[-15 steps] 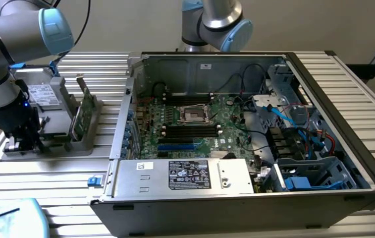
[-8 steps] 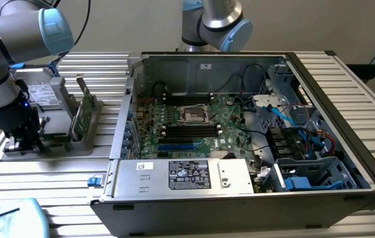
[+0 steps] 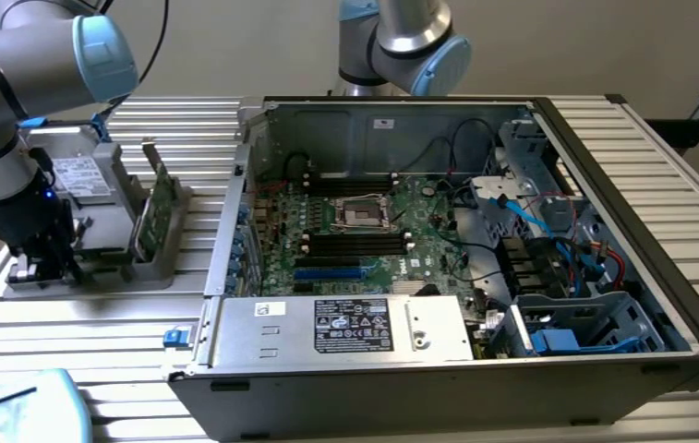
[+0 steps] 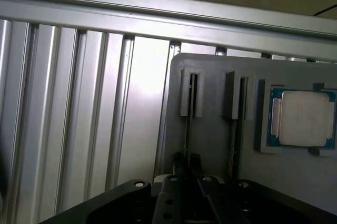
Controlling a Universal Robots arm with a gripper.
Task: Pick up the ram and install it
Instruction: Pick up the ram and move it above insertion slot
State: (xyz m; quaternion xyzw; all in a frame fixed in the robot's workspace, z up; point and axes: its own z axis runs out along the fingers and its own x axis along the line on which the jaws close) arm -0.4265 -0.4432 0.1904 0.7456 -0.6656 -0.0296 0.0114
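The ram [image 4: 188,121] stands on edge in a slot of the grey holder [image 4: 210,77], seen as a thin dark line. My gripper [image 4: 187,162] is down over its near end, one dark fingertip close against each side, shut on the ram, which still sits in its slot. In the exterior view my gripper [image 3: 42,266] reaches down to the holder's [image 3: 102,268] end at the exterior view's left, beside the open computer case [image 3: 644,231].
A second thin stick [image 4: 233,134] fills the neighbouring slot, and a square silver processor [image 4: 303,124] lies beside it. A green board [image 3: 161,210] and a labelled drive [image 3: 78,175] stand on the holder. The motherboard [image 3: 362,231] lies inside the case.
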